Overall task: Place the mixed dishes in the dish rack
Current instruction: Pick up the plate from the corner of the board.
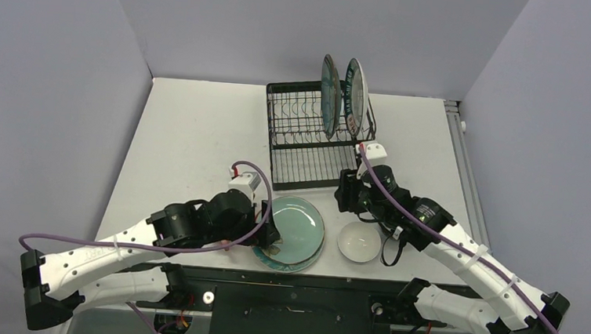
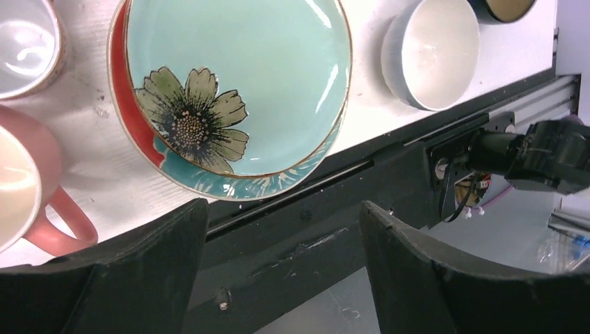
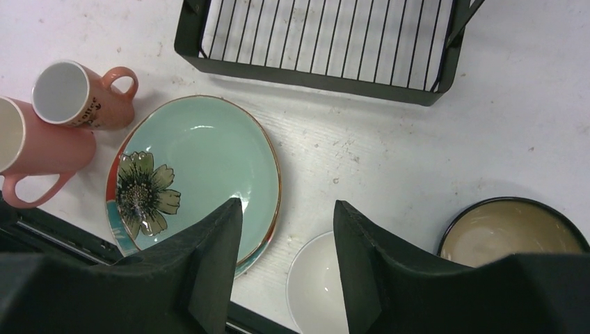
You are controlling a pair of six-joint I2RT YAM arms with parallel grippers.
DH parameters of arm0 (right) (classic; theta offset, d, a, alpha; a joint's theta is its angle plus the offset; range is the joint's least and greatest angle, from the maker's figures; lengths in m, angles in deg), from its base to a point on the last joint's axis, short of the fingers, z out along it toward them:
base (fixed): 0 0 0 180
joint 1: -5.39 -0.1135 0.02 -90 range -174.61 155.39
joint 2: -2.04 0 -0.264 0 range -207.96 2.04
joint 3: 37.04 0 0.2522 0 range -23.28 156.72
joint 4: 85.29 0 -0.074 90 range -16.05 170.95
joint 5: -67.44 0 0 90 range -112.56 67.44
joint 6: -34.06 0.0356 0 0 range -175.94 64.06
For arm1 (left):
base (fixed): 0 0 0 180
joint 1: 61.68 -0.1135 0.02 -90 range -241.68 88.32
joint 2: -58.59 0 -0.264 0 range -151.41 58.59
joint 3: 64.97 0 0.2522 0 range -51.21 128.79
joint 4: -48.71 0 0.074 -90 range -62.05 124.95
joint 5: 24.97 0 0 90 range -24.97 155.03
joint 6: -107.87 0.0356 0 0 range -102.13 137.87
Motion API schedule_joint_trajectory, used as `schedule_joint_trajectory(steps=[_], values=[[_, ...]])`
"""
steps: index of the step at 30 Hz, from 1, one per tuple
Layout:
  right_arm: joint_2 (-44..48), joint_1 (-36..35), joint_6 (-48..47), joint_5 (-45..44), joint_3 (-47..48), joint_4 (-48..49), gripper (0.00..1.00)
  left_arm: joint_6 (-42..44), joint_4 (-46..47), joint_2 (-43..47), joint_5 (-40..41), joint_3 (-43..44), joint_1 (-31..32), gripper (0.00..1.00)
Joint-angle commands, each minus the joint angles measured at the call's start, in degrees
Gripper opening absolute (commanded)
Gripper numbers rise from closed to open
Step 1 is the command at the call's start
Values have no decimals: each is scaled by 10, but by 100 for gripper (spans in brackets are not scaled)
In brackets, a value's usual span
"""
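The black wire dish rack stands at the back centre, with a teal plate and a lettered plate upright in its slots. The flower plate lies flat near the table's front edge, beside the white bowl. My left gripper is open and empty at the plate's near-left rim, a little back from the table's front edge. My right gripper hangs open and empty above the gap between the flower plate and the white bowl. Two pink mugs sit left of the plate. The dark bowl is right of the white bowl.
The rack's flat lower tray lies just beyond the plate. A black frame rail runs along the table's front edge. In the top view my arms hide the mugs and the dark bowl.
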Motion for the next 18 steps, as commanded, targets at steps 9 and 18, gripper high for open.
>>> schedule_joint_trajectory(steps=[9, 18], values=[[19, -1, 27, 26, -42, 31, 46, -130, -4, -15, 52, -49, 5, 58], [15, -2, 31, 30, -49, 39, 45, -168, 32, -43, 48, -93, 4, 44]])
